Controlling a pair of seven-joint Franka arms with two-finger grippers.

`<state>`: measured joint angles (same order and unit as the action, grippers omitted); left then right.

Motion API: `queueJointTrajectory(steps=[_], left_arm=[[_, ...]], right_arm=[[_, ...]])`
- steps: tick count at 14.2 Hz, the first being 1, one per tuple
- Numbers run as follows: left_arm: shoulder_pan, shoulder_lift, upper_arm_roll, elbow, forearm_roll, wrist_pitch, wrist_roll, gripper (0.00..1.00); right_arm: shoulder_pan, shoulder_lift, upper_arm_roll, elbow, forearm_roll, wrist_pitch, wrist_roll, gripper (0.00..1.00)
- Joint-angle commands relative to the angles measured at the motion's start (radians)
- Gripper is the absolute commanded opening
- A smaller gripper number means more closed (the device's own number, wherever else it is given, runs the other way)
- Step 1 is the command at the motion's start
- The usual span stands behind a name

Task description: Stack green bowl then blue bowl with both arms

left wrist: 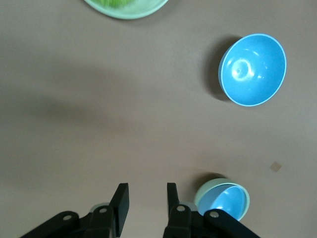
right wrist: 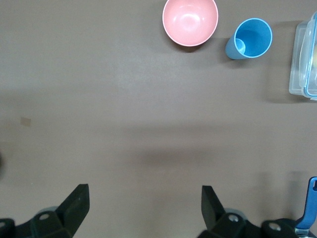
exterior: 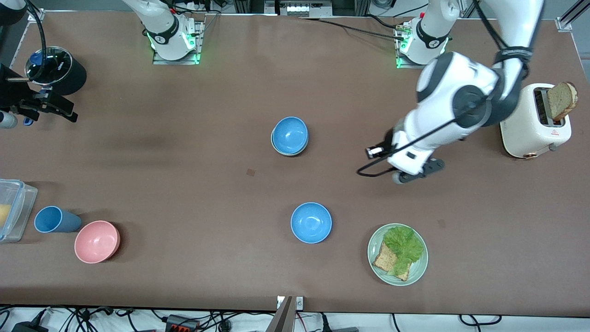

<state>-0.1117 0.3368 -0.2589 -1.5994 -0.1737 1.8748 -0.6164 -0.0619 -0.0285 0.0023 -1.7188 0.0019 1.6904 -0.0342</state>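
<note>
A blue bowl sits nested inside the green bowl at the middle of the table; only the green rim shows. This stack also shows in the left wrist view, with the green bowl holding the blue bowl. A second blue bowl stands alone, nearer the front camera, and shows in the left wrist view too. My left gripper hangs open and empty over bare table, beside the stack toward the left arm's end. My right gripper is wide open and empty at the right arm's end.
A pale-green plate with lettuce and bread lies near the lone blue bowl. A toaster with a bread slice stands at the left arm's end. A pink bowl, a blue cup, a clear box and a black pot are at the right arm's end.
</note>
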Motion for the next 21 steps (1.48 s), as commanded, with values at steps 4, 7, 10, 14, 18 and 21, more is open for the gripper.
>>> queueJointTrajectory(steps=[4,7,10,14,18,21], left_arm=[[0.168,-0.008,-0.003,0.052,0.023,-0.154,0.337,1.0],[0.199,-0.076,0.013,0.026,0.161,-0.155,0.407,1.0],[0.254,-0.155,0.016,-0.005,0.181,-0.137,0.598,1.0],[0.27,-0.237,0.081,-0.017,0.187,-0.154,0.596,1.0],[0.248,-0.251,0.087,-0.036,0.187,-0.164,0.586,1.0],[0.25,-0.266,0.084,-0.077,0.187,-0.158,0.584,1.0]], right_arm=[[-0.004,-0.021,0.004,-0.013,-0.011,0.005,-0.013,1.0],[-0.004,-0.021,0.004,-0.012,-0.011,0.006,-0.013,1.0],[-0.004,-0.021,0.002,-0.012,-0.011,0.005,-0.013,1.0],[-0.004,-0.021,0.002,-0.012,-0.011,0.006,-0.013,1.0],[-0.004,-0.021,0.002,-0.012,-0.013,0.006,-0.013,1.0],[-0.004,-0.027,0.002,-0.012,-0.013,0.0,-0.013,1.0]])
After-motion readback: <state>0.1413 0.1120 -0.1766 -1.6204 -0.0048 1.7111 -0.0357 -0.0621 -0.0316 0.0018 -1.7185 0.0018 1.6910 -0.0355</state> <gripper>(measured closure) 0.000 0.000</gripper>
